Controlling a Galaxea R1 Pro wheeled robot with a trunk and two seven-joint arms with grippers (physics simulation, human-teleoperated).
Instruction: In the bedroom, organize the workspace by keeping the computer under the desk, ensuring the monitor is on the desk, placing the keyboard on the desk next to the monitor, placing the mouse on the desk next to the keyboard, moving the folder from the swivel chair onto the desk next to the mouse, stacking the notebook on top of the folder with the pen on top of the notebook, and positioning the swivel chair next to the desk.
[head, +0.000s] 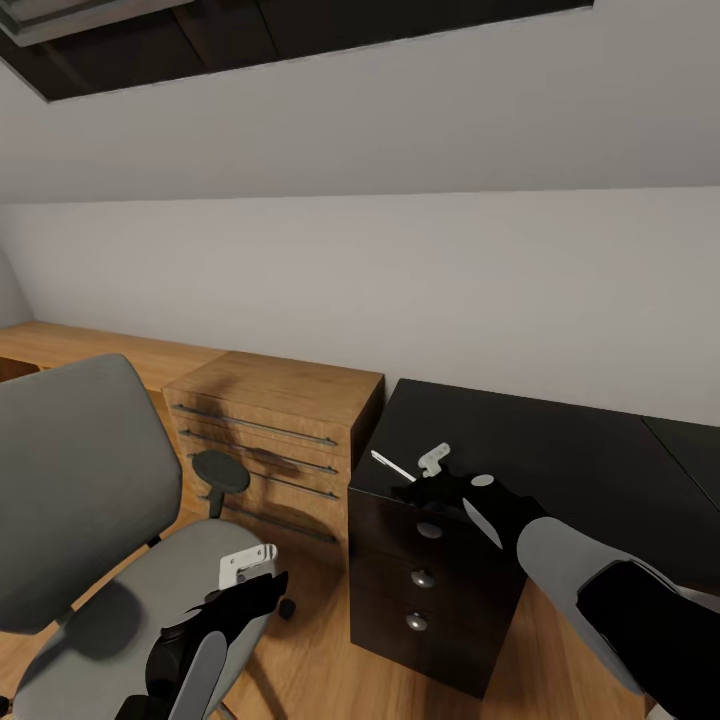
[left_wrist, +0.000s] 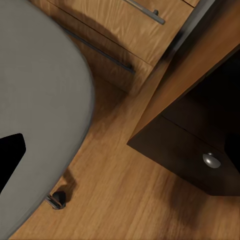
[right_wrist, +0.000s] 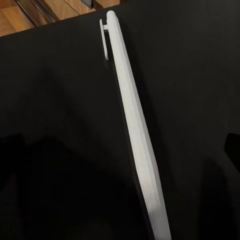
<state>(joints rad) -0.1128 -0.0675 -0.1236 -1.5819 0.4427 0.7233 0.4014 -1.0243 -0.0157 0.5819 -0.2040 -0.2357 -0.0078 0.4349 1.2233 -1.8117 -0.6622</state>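
The right pincer (head: 425, 470) is open just over the white pen (head: 393, 466) on the corner of the black surface (head: 560, 450), so it should move slowly and grip firmly, while the left pincer (head: 250, 565), open or closed unclear, waits over the chair (head: 90, 480).

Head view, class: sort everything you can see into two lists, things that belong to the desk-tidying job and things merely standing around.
Job things:
- pen, lying on the desk
- desk, black top with drawer unit
- swivel chair
- right pincer, above the pen

Standing around:
- wooden cabinet
- wooden floor
- white wall
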